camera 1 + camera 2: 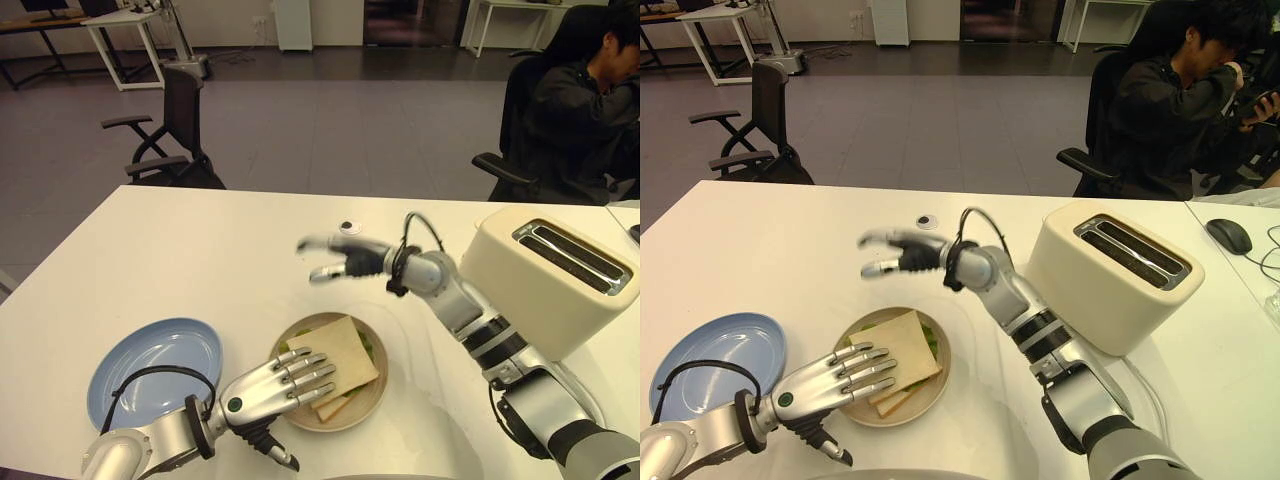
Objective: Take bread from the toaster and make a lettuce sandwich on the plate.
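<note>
Sandwich sat on the tan plate close in front of me on the desk. Its top slice was near enough square to have no real long axis, turned so one corner pointed away from me, with lettuce peeking out at its edges. Left hand was the nearer one, fingers stretched flat and gripping nothing, tips over the slice's near-left edge and seemingly touching it. Right hand hovered above and beyond the plate, spread open and empty, fingers aimed to my left, so the sandwich lay below it and back toward me.
</note>
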`<state>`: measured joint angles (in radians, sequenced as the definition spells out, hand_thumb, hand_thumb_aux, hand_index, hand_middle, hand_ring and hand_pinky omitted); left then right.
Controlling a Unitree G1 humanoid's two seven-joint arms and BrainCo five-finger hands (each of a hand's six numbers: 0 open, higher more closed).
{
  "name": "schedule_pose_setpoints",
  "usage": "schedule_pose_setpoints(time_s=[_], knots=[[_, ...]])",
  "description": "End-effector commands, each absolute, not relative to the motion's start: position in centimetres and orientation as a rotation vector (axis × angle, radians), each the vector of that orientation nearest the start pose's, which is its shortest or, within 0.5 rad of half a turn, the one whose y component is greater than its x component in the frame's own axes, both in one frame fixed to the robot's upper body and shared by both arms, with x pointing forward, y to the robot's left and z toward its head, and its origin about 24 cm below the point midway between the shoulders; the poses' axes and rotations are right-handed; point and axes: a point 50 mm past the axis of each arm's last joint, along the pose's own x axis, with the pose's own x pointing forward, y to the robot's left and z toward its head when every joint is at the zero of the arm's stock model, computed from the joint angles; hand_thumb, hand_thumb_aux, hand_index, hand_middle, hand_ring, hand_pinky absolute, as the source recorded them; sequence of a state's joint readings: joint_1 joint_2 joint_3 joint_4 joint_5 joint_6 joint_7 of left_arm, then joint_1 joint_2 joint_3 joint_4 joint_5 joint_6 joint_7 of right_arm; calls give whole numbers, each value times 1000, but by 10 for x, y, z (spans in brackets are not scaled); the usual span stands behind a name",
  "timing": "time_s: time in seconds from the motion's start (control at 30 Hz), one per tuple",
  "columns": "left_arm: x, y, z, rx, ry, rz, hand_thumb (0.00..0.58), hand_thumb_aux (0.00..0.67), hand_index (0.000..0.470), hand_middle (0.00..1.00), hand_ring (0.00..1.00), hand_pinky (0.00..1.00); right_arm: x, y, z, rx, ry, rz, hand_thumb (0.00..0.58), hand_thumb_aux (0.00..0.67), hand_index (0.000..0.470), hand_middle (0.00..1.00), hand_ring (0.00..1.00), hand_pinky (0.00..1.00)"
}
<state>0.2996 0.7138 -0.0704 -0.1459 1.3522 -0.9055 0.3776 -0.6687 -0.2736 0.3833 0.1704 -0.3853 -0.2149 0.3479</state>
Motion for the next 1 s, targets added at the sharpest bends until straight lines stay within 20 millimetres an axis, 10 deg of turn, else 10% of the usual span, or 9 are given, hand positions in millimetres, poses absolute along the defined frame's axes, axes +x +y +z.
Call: schedule_pose_setpoints(time_s=[0.03, 0.27, 0.3, 0.33, 0.37, 0.4, 0.67, 0.83, 1.0], knots=[[150, 191, 16, 1530, -666, -980, 0, 0, 0, 0, 0, 0, 300, -79, 176, -928, -637, 659, 0, 0, 0, 0, 0, 0], [169, 186, 82, 1123, -786, -682, 0, 0, 0, 0, 0, 0, 253, -137, 161, -1007, -521, 749, 0, 0, 0, 0, 0, 0], [169, 192, 96, 1053, -800, -641, 0, 0, 0, 0, 0, 0, 249, -146, 160, -1015, -495, 749, 75, 45, 31, 443, 443, 443], [168, 198, 109, 982, -816, -613, 0, 0, 0, 396, 396, 396, 243, -154, 160, -1021, -472, 748, 436, 336, 236, 663, 663, 663], [166, 203, 122, 923, -834, -598, 580, 670, 470, 1000, 1000, 1000, 238, -161, 160, -1035, -453, 747, 566, 568, 398, 953, 953, 953], [165, 209, 132, 895, -846, -585, 580, 670, 470, 1000, 1000, 1000, 232, -167, 161, -1053, -439, 747, 580, 670, 470, 957, 957, 957], [137, 250, 101, 998, -375, -910, 580, 670, 470, 1000, 1000, 1000, 177, -189, 114, -1145, -70, 1144, 580, 670, 470, 965, 965, 965], [133, 211, 56, 1086, -245, -1197, 580, 670, 470, 1000, 1000, 1000, 155, -171, 73, -1104, 65, 1352, 580, 670, 470, 976, 976, 976], [169, 187, 10, 1245, -191, -1208, 580, 670, 470, 1000, 1000, 1000, 156, -148, 17, -1065, 146, 1363, 580, 670, 470, 945, 945, 945]])
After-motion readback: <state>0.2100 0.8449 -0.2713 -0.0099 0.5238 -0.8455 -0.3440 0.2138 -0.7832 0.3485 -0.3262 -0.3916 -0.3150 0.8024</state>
